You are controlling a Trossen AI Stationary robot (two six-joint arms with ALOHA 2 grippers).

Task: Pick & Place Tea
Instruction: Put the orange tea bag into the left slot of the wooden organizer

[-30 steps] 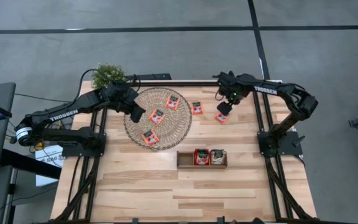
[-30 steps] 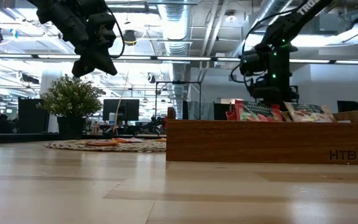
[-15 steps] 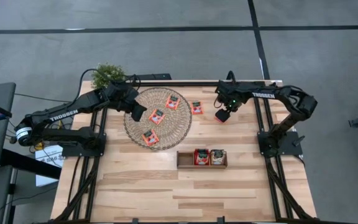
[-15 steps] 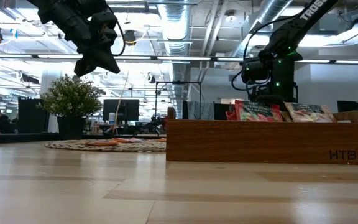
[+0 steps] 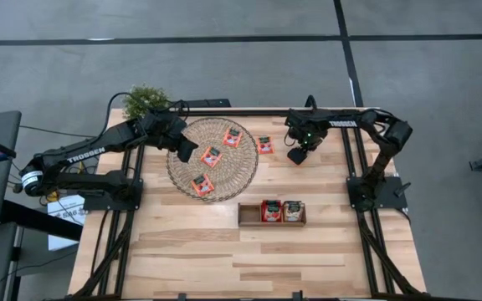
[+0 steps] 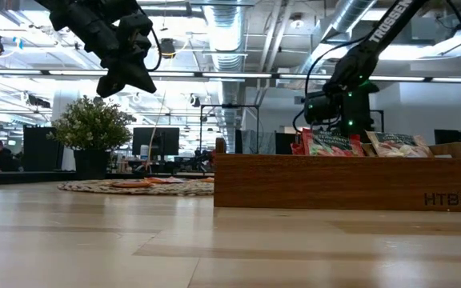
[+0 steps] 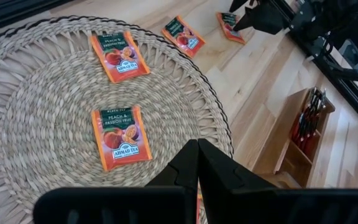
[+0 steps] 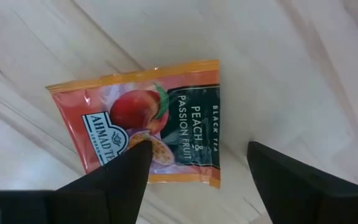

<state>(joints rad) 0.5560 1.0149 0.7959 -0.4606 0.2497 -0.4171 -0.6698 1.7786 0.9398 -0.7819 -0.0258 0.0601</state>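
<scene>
A flat orange-red peach tea sachet [image 8: 143, 134] lies on the pale wooden table [image 5: 224, 251], past the round woven mat [image 5: 187, 171]. The right gripper [image 8: 194, 171] hovers directly above it, fingers spread wide, holding nothing. The left gripper [image 7: 197, 163] hangs pinched shut and empty over the mat.

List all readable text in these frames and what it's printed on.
"AHMAD TEA", "PEACH & PASSION FRUIT", "BLACK TEA": sachet on the table under the right claw.
"PEACH & PASSION FRUIT", "AHMAD TEA": sachet on the woven mat.
"TROSSEN": left arm; right arm.
"HTB": wooden tray.
Print on the sachets in the tray: too blurred to read.
</scene>
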